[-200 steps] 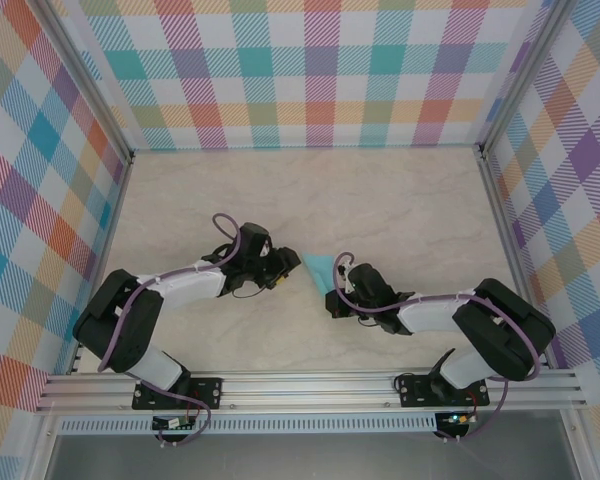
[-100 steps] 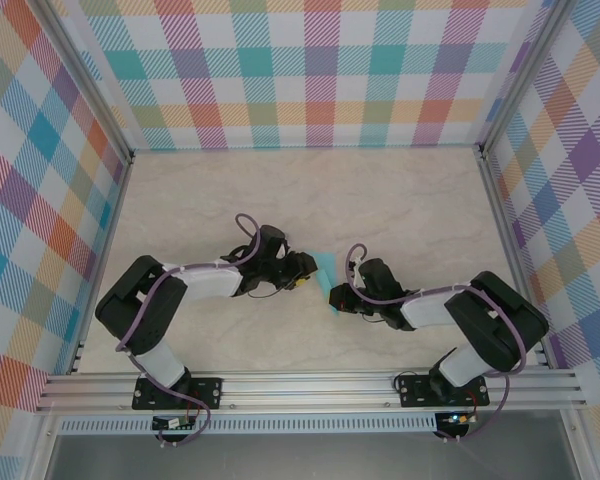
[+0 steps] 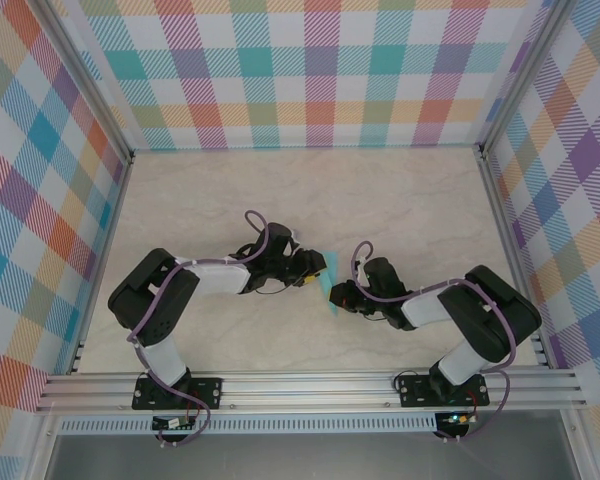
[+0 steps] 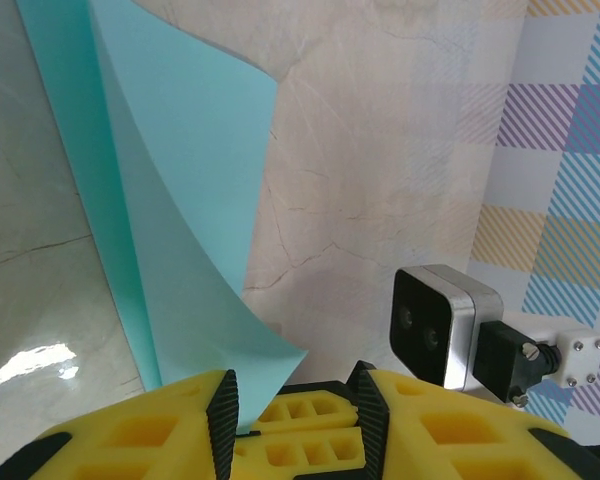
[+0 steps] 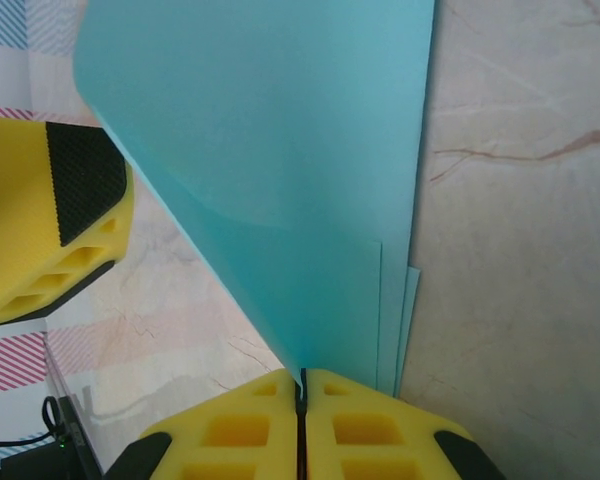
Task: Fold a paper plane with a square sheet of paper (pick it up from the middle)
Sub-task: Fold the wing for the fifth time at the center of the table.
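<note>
Overhead view: the two arms meet near the middle of the pale marble-patterned worktop, enclosed by pastel checked walls. The thin light turquoise sheet of paper stands between the left gripper and the right gripper.

Right wrist view: the right gripper has its yellow fingers pressed together on the lower edge of the sheet. The sheet rises from the pinch in a curve, with stepped folded layers along its right side. A yellow finger of the left gripper lies just beside it.

Left wrist view: the left gripper stands partly apart. The sheet's lower corner dips into the gap; whether it touches cannot be told.
</note>
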You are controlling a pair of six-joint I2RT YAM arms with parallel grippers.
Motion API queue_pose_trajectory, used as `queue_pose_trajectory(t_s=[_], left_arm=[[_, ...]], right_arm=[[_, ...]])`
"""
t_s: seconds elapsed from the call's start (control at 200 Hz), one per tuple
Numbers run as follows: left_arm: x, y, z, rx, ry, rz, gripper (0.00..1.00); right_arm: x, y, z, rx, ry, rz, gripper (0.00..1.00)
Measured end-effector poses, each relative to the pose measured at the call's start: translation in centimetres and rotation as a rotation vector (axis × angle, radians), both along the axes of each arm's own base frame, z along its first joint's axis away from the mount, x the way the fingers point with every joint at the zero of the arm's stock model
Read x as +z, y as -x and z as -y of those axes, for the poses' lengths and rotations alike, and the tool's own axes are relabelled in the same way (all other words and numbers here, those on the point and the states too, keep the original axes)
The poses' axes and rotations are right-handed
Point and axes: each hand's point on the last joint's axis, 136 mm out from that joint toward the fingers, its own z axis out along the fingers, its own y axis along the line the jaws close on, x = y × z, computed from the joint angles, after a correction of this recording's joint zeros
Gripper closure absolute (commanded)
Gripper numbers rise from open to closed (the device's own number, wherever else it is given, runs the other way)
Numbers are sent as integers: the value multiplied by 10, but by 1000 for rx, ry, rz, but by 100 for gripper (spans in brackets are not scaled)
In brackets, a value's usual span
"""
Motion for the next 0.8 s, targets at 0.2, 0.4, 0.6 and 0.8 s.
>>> queue_pose_trajectory(t_s=[0.2,0.4,0.6,0.8], left_arm=[[-4,1,5,-17,8,-5,59],[-7,0,13,-42,24,-2,57],[-4,-5,21,-56,45,10,57],[-13,-6,22,-59,34,3,57]], right_arm=[[0,-2,2,-34,-49,-31,92],[1,-2,3,-54,-70,-58,91],[1,-3,3,-61,-77,-68,89],[3,-3,4,-66,-83,-78,84]])
